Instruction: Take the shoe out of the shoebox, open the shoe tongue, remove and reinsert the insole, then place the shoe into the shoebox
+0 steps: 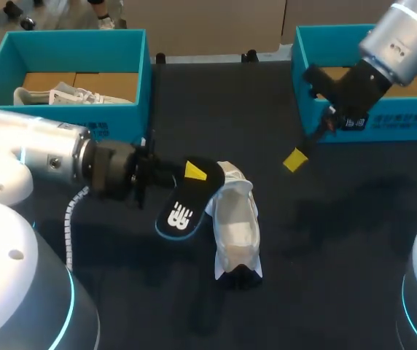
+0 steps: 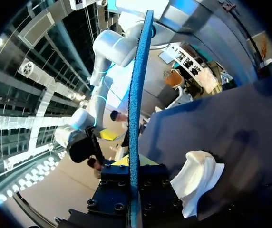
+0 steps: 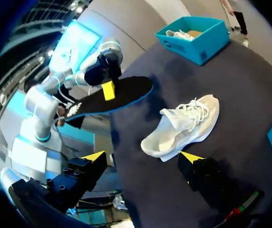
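Thin black insole (image 1: pixel 192 194) in left jaws; white mesh shoe (image 1: pixel 236 230).

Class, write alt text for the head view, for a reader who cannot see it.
The left gripper holds a black foam insole with a blue rim above the dark table, beside a white mesh sneaker lying on it. The open right gripper hovers near a teal cardboard shoebox; another teal shoebox holds a second white sneaker.

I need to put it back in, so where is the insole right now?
In the head view the insole is left of centre, gripped by the left hand and held right beside the white shoe, on the shoe's left.
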